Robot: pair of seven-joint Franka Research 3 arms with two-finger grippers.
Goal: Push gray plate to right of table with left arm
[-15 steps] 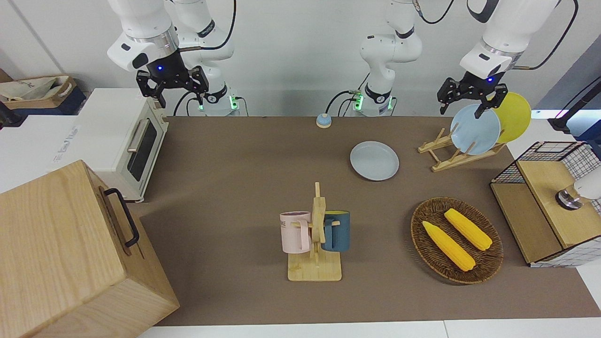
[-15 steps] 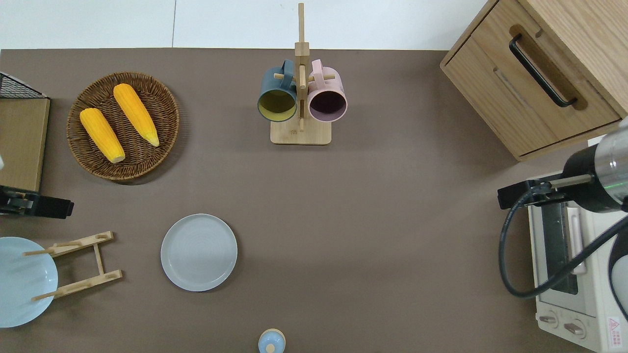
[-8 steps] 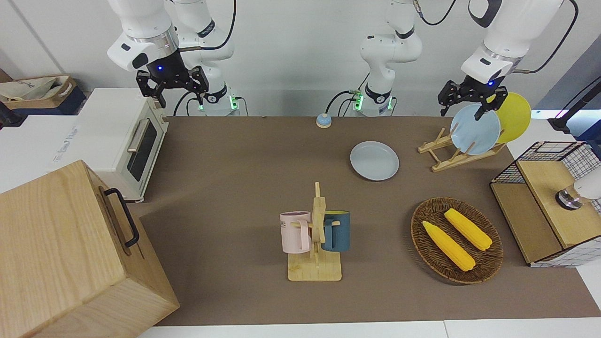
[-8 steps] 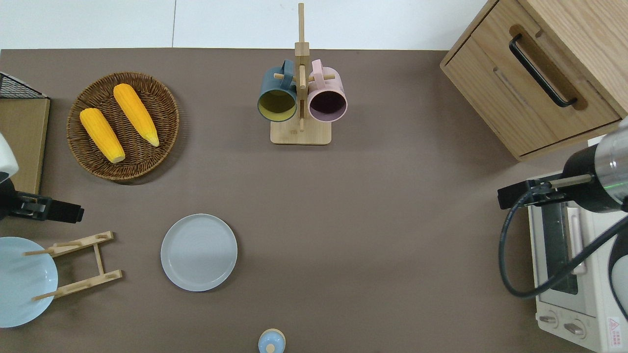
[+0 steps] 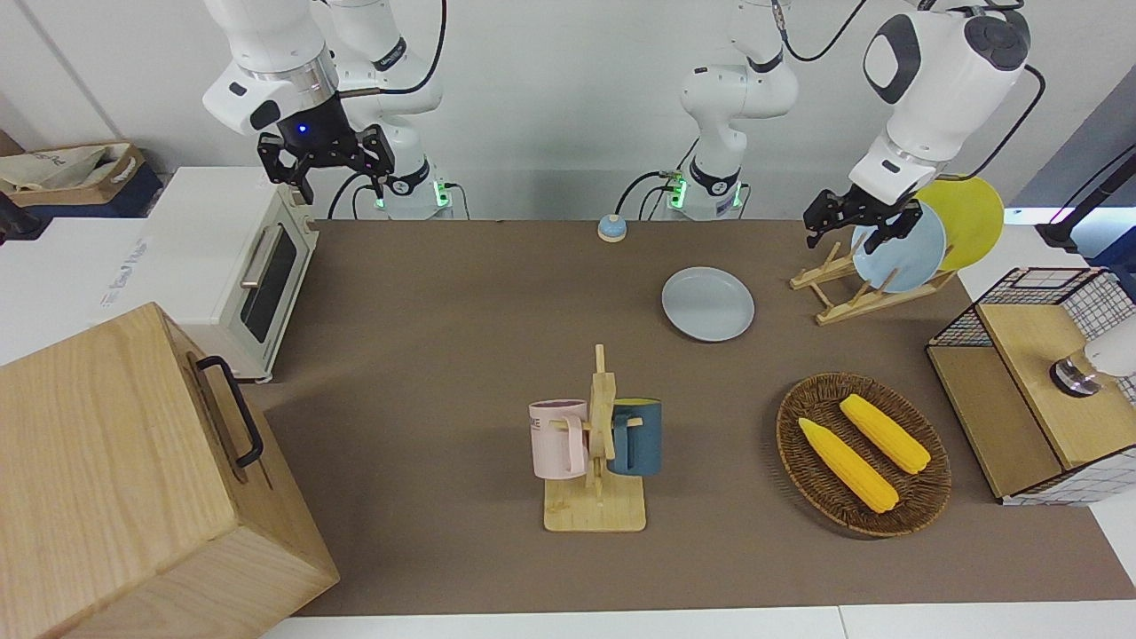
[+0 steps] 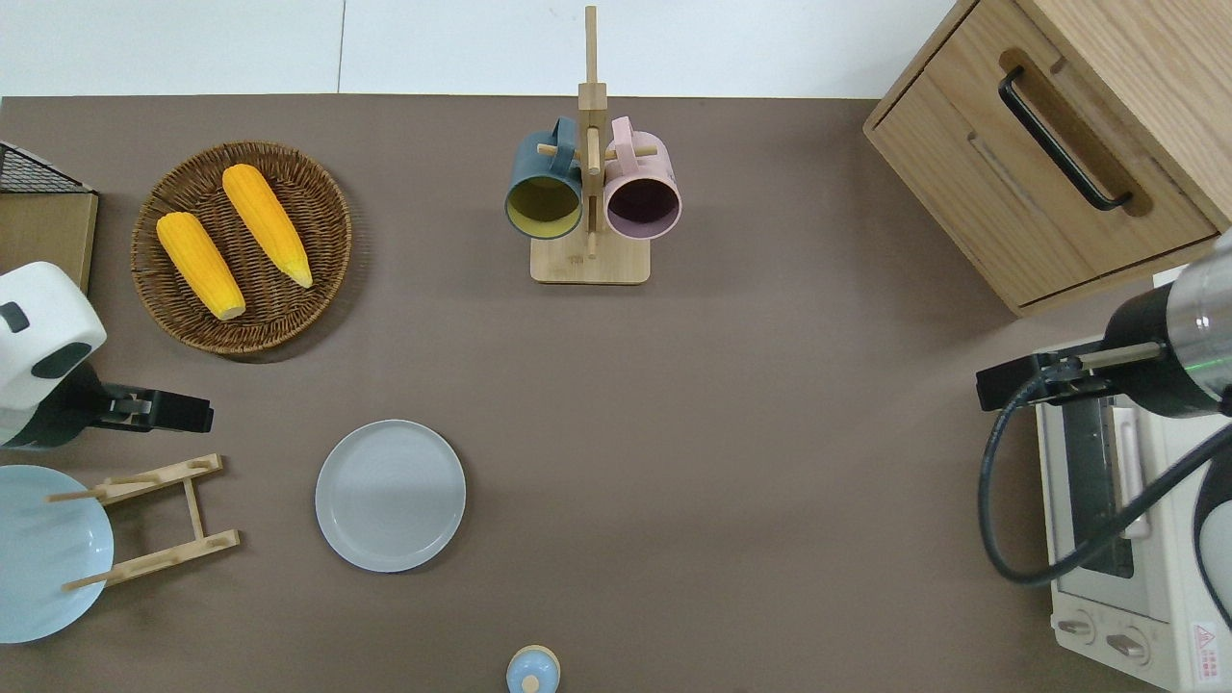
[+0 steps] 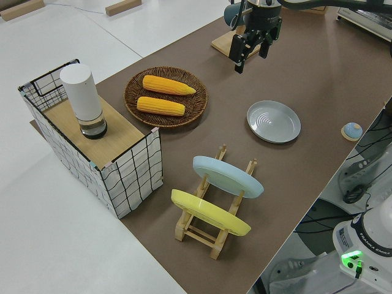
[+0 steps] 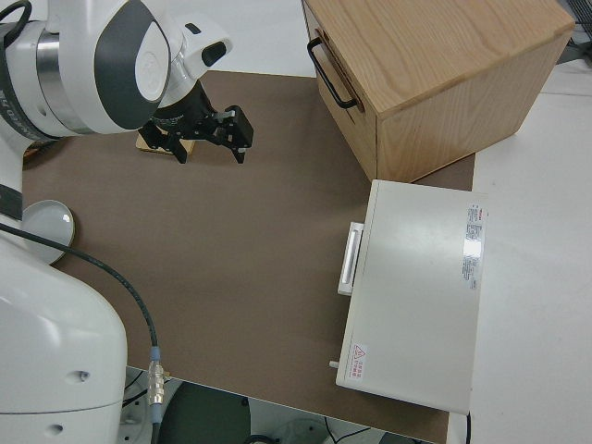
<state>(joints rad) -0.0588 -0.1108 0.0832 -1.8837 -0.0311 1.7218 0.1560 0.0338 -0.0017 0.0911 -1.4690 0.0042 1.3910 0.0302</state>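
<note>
From across the desk, I am holding my left pincer (image 5: 854, 228) up in the air by the wooden rack (image 5: 843, 288), its fingers apart with nothing between them. The gray plate (image 5: 707, 303) is lying flat on the desk (image 5: 444, 355), close to the edge nearest my bases and toward my left arm's end. My right pincer (image 5: 327, 158) is parked, fingers also apart.

Looking straight down, my left pincer (image 6: 178, 416) is hanging over bare desk between the basket of corn (image 6: 242, 246) and the rack (image 6: 154, 520), clear of the gray plate (image 6: 390, 496). I judge I am placing myself on the plate's outer side so that a sweep can drive it toward the opposite end.

From my left end, the pincer (image 7: 251, 44) is sitting well above the gray plate (image 7: 274, 121), so I am judging that a descent to rim height is needed first.
</note>
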